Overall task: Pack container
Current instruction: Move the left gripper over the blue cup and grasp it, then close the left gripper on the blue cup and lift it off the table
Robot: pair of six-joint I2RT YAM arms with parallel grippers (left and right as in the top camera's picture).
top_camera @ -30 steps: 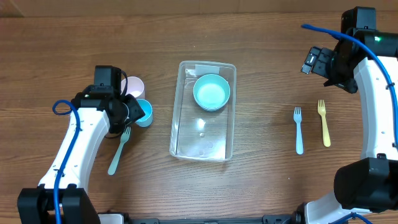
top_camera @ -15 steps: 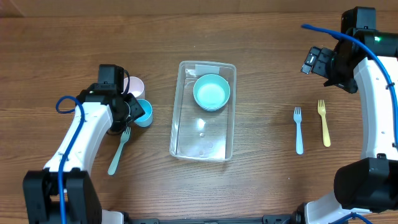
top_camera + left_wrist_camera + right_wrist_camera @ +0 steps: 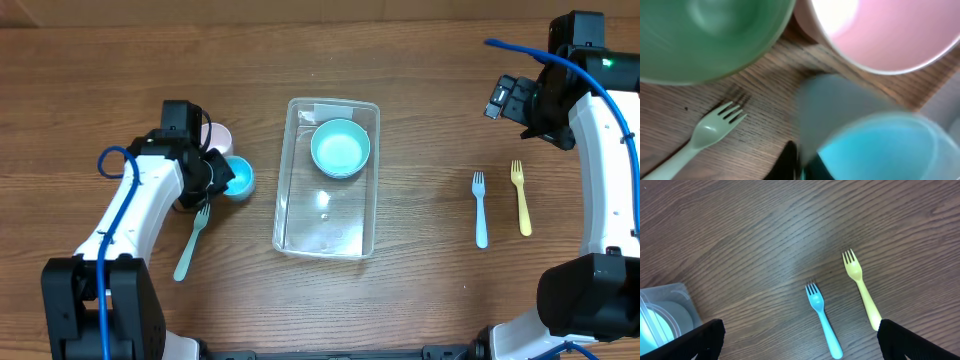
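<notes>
The clear rectangular container (image 3: 325,225) stands mid-table with a teal bowl (image 3: 340,147) in its far end. My left gripper (image 3: 220,178) is shut on the rim of a blue cup (image 3: 240,178), just left of the container. The left wrist view shows that blue cup (image 3: 880,145) close up and blurred, its wall pinched at my gripper (image 3: 801,167). My right gripper (image 3: 503,98) hangs open at the far right, above the table. In the right wrist view its fingers (image 3: 695,340) are wide apart with nothing between them.
A pink cup (image 3: 217,135) stands behind the blue one. A green bowl (image 3: 705,35) sits beside the pink cup (image 3: 885,30), with a green fork (image 3: 190,243) lying in front. A blue fork (image 3: 480,210) and a yellow fork (image 3: 520,198) lie right of the container.
My left gripper has shut on the blue cup, and the cup has shifted a little to the right. The right arm has not moved.
</notes>
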